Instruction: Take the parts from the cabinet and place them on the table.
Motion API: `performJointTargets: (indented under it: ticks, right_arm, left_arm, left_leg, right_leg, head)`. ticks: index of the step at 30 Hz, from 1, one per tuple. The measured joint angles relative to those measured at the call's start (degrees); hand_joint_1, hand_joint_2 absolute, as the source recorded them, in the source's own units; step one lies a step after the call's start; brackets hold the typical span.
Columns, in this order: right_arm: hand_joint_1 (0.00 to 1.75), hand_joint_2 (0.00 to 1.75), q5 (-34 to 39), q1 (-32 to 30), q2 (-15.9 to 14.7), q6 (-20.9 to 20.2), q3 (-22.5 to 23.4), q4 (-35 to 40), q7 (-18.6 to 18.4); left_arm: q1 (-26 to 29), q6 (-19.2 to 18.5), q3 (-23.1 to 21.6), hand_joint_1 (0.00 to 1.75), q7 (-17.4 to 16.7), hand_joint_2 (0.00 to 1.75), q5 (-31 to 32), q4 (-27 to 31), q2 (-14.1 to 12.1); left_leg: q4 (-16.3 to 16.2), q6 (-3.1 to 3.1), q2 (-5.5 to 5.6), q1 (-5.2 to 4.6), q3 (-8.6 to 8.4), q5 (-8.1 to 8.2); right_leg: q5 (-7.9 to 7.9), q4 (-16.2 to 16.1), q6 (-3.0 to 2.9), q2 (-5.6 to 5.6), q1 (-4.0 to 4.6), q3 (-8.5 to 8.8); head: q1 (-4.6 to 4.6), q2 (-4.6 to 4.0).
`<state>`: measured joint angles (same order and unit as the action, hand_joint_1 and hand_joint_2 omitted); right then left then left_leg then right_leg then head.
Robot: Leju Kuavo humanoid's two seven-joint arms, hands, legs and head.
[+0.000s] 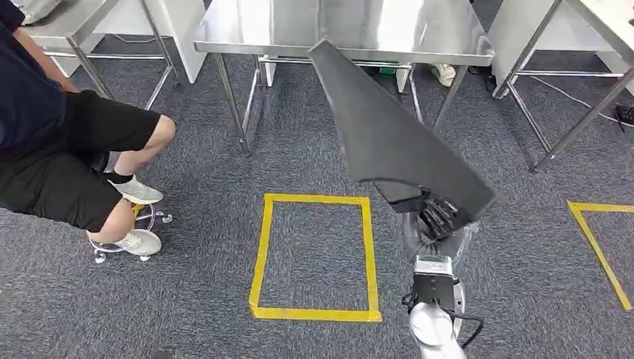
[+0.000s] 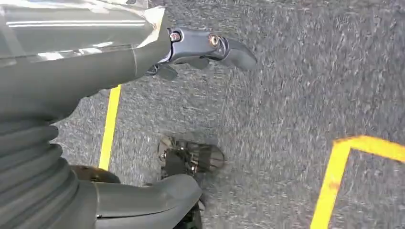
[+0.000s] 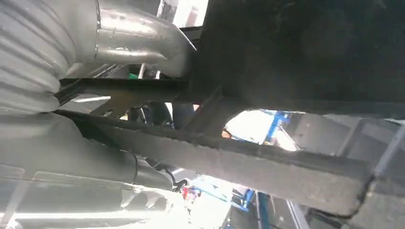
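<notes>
The right hand [image 1: 441,213] grips the part [image 1: 389,134], a large flat black panel of roughly triangular outline. In the head view the hand's dark fingers [image 1: 437,217] close on the panel's broad near end, with the silver right arm extending back toward the robot's body beneath them. The right wrist view shows the same hold from close behind: the dark panel [image 3: 305,52] lies across the hand, with a ribbed underside and a rough grey edge.

Governing relation: the part's long axis runs from the hand forward and away, tapering to a narrow tip. That tip overlaps the near edge of the steel counter [image 1: 254,30] ahead of the hand in the head view. Whether the tip is above the counter surface or level with its edge cannot be determined from this view. The broad end and most of the panel's length hang over the grey carpet, short of the counter.

The left hand [image 2: 191,50] hangs low over the carpet in the left wrist view. Its fingers are apart and it holds nothing. It is well apart from the part; the right hand is the only one positioned to set it down.

Judgement: the step in hand is the carry toward the counter. The next move calls for advancing the hand along the panel's long axis until most of the panel is over the counter top, then lowering it flat.

A seated person [image 1: 60,149] is off to the left of the hand, well apart from the part. Yellow floor tape [image 1: 314,258] marks a rectangle just beside the right arm.
</notes>
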<state>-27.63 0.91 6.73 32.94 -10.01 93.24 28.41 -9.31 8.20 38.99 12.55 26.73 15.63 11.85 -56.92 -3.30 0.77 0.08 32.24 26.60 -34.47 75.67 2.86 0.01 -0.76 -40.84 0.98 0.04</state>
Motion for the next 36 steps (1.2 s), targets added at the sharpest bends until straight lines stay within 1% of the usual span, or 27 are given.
performJointTargets:
  ticks: [1,2,4,5,6,7,9,10,11,13,15,16,17,19,20,21,22,24,25,26,28,30,31,32,33,35,36]
  right_arm:
    - [1.75,1.75,0.00,-0.07,-0.07,0.00,0.00,0.00,0.00]
    - [1.75,1.75,0.00,-0.08,-0.09,0.00,0.02,0.00,0.00]
    - [1.75,1.75,0.00,-0.10,-0.20,0.00,0.00,0.00,0.00]
    - [1.75,1.75,0.02,-0.17,-0.31,0.00,0.00,-0.09,0.00]
    - [1.75,1.75,0.04,-0.11,-0.33,-0.02,0.00,-0.13,-0.02]
    - [1.75,1.75,0.04,-0.28,-0.37,-0.04,0.00,-0.13,-0.11]
    - [1.75,1.75,0.11,-0.41,-0.48,-0.04,0.04,-0.09,-0.13]
    - [1.75,1.75,0.07,-0.41,-0.42,-0.07,0.00,-0.07,-0.13]
    - [1.75,1.75,0.04,-0.29,-0.42,-0.13,0.00,-0.07,-0.11]
    - [1.75,1.75,0.04,-0.17,-0.42,-0.20,-0.09,-0.09,-0.07]
    - [1.75,1.75,0.28,-0.18,-0.44,-0.30,-0.07,-0.20,-0.07]
    - [1.75,1.75,0.61,-0.18,-0.44,-0.55,-0.07,-0.26,-0.04]
    - [1.75,1.75,1.11,-0.17,-0.44,-0.72,-0.07,-0.35,0.09]
    - [1.75,1.75,1.51,-0.05,-0.39,-1.12,-0.09,-0.44,0.31]
    - [1.75,1.75,1.57,0.06,-0.39,-1.14,-0.09,-0.50,0.44]
    - [1.75,1.75,1.60,0.22,-0.39,-1.16,-0.09,-0.66,0.57]
    - [1.75,1.75,1.66,0.48,-0.39,-1.18,-0.09,-0.72,0.66]
    - [1.75,1.75,1.64,0.61,-0.33,-1.20,-0.15,-0.90,0.72]
    - [1.75,1.75,1.79,0.86,-0.26,-1.20,-0.15,-0.92,0.85]
    - [1.75,1.75,1.97,1.07,-0.26,-1.20,-0.13,-1.05,0.89]
    - [1.75,1.75,2.27,1.48,-0.26,-1.20,-0.13,-1.22,1.25]
    - [1.75,1.75,2.47,1.31,-0.29,-1.20,-0.13,-1.55,1.25]
    - [1.75,1.75,2.51,1.33,-0.33,-1.20,-0.09,-1.71,1.25]
    - [1.75,1.75,2.51,1.34,-0.33,-1.20,-0.09,-1.81,1.25]
    - [1.75,1.75,2.49,1.35,-0.33,-1.20,-0.09,-1.86,1.25]
    - [1.75,1.75,2.51,1.47,-0.33,-1.20,-0.09,-2.03,1.25]
    - [1.75,1.75,2.51,1.53,-0.33,-1.20,-0.09,-2.14,1.27]
  left_arm:
    - [0.17,0.00,0.07,0.00,0.07,1.75,-0.02,0.00,0.04]
    - [0.26,0.00,0.11,0.00,0.09,1.75,-0.04,0.00,0.11]
    - [0.27,0.02,0.20,0.00,0.22,1.75,-0.30,0.00,0.31]
    - [0.30,0.11,0.24,0.00,0.24,1.75,-0.57,0.00,0.28]
    - [0.26,0.20,0.24,0.00,0.26,1.75,-0.63,0.00,0.33]
    - [0.27,0.24,0.26,0.00,0.26,1.75,-0.68,0.00,0.39]
    - [0.34,0.31,0.33,0.00,0.28,1.75,-0.72,0.00,0.48]
    - [0.27,0.31,0.33,0.00,0.31,1.75,-0.72,0.02,0.46]
    - [0.22,0.33,0.35,0.00,0.41,1.75,-0.76,0.02,0.57]
    - [0.23,0.35,0.39,0.00,0.44,1.75,-1.11,0.00,0.61]
    - [0.44,0.37,0.53,0.00,0.46,1.75,-1.25,0.00,0.61]
    - [0.45,0.46,0.59,0.00,0.48,1.75,-1.35,0.00,0.61]
    - [0.42,0.55,0.61,0.00,0.57,1.75,-1.55,0.00,0.61]
    - [0.37,0.74,0.64,0.00,0.68,1.75,-1.73,0.00,0.61]
    - [0.37,0.81,0.64,0.00,0.74,1.75,-1.77,0.00,0.61]
    - [0.27,0.87,0.68,0.00,0.81,1.75,-1.88,-0.02,0.57]
    - [0.18,0.89,0.70,0.00,0.92,1.75,-1.94,-0.02,0.65]
    - [0.29,1.01,0.79,0.00,1.11,1.75,-2.34,-0.02,0.72]
    - [0.22,1.07,0.88,0.00,1.27,1.75,-2.40,-0.02,0.79]
    - [0.21,1.22,0.96,0.00,1.46,1.75,-2.45,-0.02,0.85]
    - [-0.19,1.38,1.01,0.00,1.51,1.75,-2.47,-0.02,0.85]
    - [-0.21,1.38,1.01,0.00,1.40,1.75,-2.54,-0.02,0.87]
    - [-0.16,1.38,1.03,0.00,1.40,1.75,-2.53,-0.02,0.85]
    - [-0.16,1.38,1.05,0.00,1.38,1.75,-2.53,-0.02,0.81]
    - [-0.19,1.38,1.05,0.00,1.38,1.75,-2.53,-0.02,0.83]
    - [-0.22,1.38,1.05,0.00,1.31,1.75,-2.53,-0.02,0.83]
    - [-0.34,1.38,1.05,0.00,1.22,1.75,-2.56,-0.02,0.81]
  left_leg:
    - [0.00,0.13,0.10,0.03,-0.56,0.45]
    - [-0.01,0.28,0.15,0.08,-1.28,0.94]
    - [-0.01,0.72,0.33,0.19,-2.89,2.09]
    - [-0.01,1.12,0.35,0.02,-2.76,2.62]
    - [-0.04,1.45,0.41,-0.15,-3.08,2.90]
    - [-0.08,1.82,0.35,-0.21,-2.88,3.17]
    - [-0.40,2.18,0.31,-0.13,-3.38,3.10]
    - [-2.06,2.33,0.18,0.04,-2.25,3.04]
    - [-5.17,2.63,0.01,0.03,-0.81,2.66]
    - [-13.30,3.28,-0.15,0.27,4.49,4.63]
    - [-18.70,3.71,-0.31,0.44,9.42,8.33]
    - [-18.33,3.70,-0.31,0.51,10.35,7.75]
    - [-15.97,3.54,-0.33,0.51,10.09,5.63]
    - [-6.39,2.81,-0.37,0.47,6.74,-1.47]
    - [-2.46,2.22,-0.58,0.35,5.34,-4.20]
    - [-1.88,1.98,-0.65,-0.12,5.10,-1.47]
    - [-1.92,2.02,-0.52,-0.21,4.92,-1.05]
    - [-1.11,1.25,-0.61,-0.37,4.45,-2.05]
    - [-0.76,0.94,-0.47,-0.14,3.18,-2.34]
    - [-0.56,0.78,-0.47,-0.14,2.59,-2.37]
    - [-0.53,0.23,-0.42,-0.06,2.16,-1.85]
    - [-0.54,0.07,-0.18,-0.11,1.60,-1.05]
    - [-0.54,0.07,-0.07,-0.12,1.17,-0.67]
    - [-0.55,0.16,0.11,-0.11,0.66,-0.27]
    - [-0.55,0.29,0.23,-0.09,-0.10,0.27]
    - [-0.53,0.70,0.36,-0.09,-1.19,1.29]
    - [-0.91,1.02,0.41,-0.45,-1.79,1.97]
  right_leg:
    - [1.00,-1.18,0.37,-0.01,-0.06,-0.34]
    - [3.21,-4.56,0.95,-0.02,-0.19,0.55]
    - [9.23,-14.95,2.34,-0.04,-0.55,4.18]
    - [10.86,-17.09,2.12,-0.13,-0.63,4.86]
    - [8.82,-17.48,0.28,-0.43,-0.18,4.58]
    - [9.88,-17.31,-0.39,-0.32,0.04,5.01]
    - [9.77,-17.38,-1.30,-0.16,-0.19,5.39]
    - [9.56,-17.73,-1.58,-0.05,-0.78,6.17]
    - [9.19,-17.76,-2.13,-0.17,-0.76,6.79]
    - [8.46,-17.76,-3.04,-0.16,-0.71,7.55]
    - [7.61,-17.77,-3.13,-0.04,-0.58,8.33]
    - [7.16,-17.77,-3.03,0.06,-0.56,8.84]
    - [6.73,-17.77,-2.91,0.12,-0.56,9.45]
    - [5.73,-17.83,-2.59,0.13,-0.53,10.92]
    - [5.26,-17.92,-2.39,0.12,-0.53,11.23]
    - [4.87,-17.84,-1.83,0.18,0.02,11.48]
    - [4.60,-18.08,-1.44,0.16,-0.09,11.45]
    - [5.12,-17.69,-0.54,0.17,0.07,12.20]
    - [4.70,-17.55,-0.23,0.13,0.32,12.25]
    - [4.62,-15.54,-0.25,0.04,-0.01,11.15]
    - [4.14,-7.38,-0.44,0.06,0.04,5.89]
    - [0.35,-1.23,-0.97,0.07,0.07,0.65]
    - [-0.51,-1.23,-0.79,0.07,0.05,-0.36]
    - [-0.29,-2.81,-0.62,0.05,0.03,-0.43]
    - [1.74,-6.73,-0.22,0.05,0.01,0.51]
    - [8.56,-16.03,1.27,-0.01,0.00,3.44]
    - [10.26,-17.57,0.76,-0.13,0.11,3.63]
  head:
    - [0.02,0.00]
    - [0.00,0.00]
    - [-0.02,0.00]
    - [-0.09,0.00]
    - [0.04,0.00]
    - [0.20,0.02]
    - [0.17,0.00]
    - [0.17,0.02]
    - [0.21,0.00]
    - [0.28,0.00]
    - [0.31,0.00]
    - [0.26,0.00]
    - [0.28,0.00]
    - [0.26,0.00]
    - [0.24,0.00]
    - [0.20,0.00]
    - [0.28,0.00]
    - [0.22,0.02]
    - [0.20,0.00]
    - [0.15,0.00]
    - [0.04,0.00]
    - [0.07,0.00]
    - [0.07,0.00]
    - [0.04,0.00]
    - [0.04,0.00]
    - [0.00,0.00]
    - [0.06,0.00]
